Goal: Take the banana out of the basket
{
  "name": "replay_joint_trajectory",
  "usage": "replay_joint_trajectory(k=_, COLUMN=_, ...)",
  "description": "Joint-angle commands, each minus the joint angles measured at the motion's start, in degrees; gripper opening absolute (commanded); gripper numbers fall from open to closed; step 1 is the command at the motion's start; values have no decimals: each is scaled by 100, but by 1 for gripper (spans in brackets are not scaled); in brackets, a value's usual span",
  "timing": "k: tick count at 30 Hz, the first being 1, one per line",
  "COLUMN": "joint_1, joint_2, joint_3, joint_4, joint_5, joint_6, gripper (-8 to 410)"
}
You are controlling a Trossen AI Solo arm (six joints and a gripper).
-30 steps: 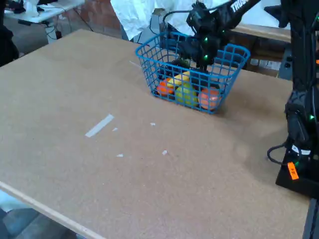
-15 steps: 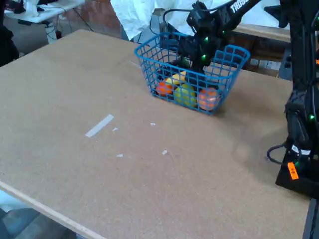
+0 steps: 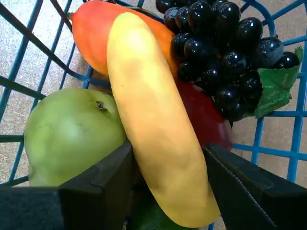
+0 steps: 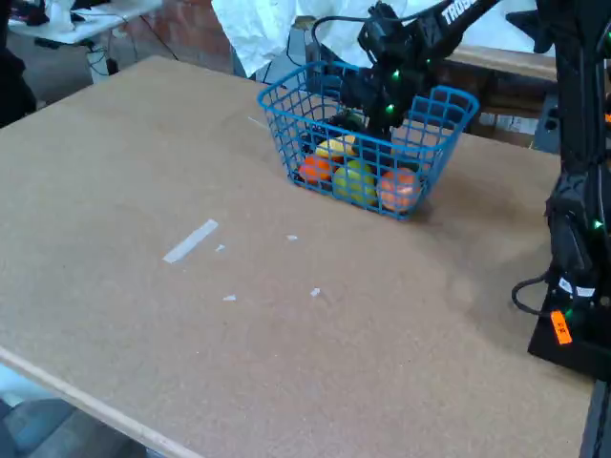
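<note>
Reaching down into the basket (image 4: 420,143), the gripper (image 3: 168,191) has its fingers (image 3: 103,179) spread on either side of the banana (image 3: 153,120), close to its sides but whether they press it cannot be told; the banana lies in the basket atop a green fruit (image 3: 72,132), an orange fruit (image 3: 91,33) and a red one (image 3: 204,117), beside black grapes (image 3: 225,48); the basket stands on the table (image 4: 143,191).

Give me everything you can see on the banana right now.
The banana is smooth, bright yellow, plastic-looking, gently curved and unmarked. It lies inside the blue wire basket, on top of the other fruit: leaning against the green fruit in the wrist view, crossing the orange fruit, with black grapes beside it. Its near end sits between the gripper fingers, which flank it closely; contact is unclear.
</note>
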Motion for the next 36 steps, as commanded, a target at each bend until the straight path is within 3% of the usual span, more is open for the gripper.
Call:
replay_joint_trajectory(k=1, joint_1=0, joint_2=2, joint_3=2, joint_4=-2, joint_5=-31, joint_6=52, gripper=45)
replay_joint_trajectory(k=4, joint_1=0, joint_2=0, joint_3=2, joint_4=0, joint_5=-28, joint_6=92, gripper=-5)
replay_joint_trajectory(k=19, joint_1=0, joint_2=-227, joint_3=2, joint_4=44, joint_5=70, joint_6=81, gripper=-1)
replay_joint_trajectory(k=36, joint_1=11, joint_2=-1475, joint_3=2, joint_4=92, joint_5=72, joint_6=46, gripper=-1)
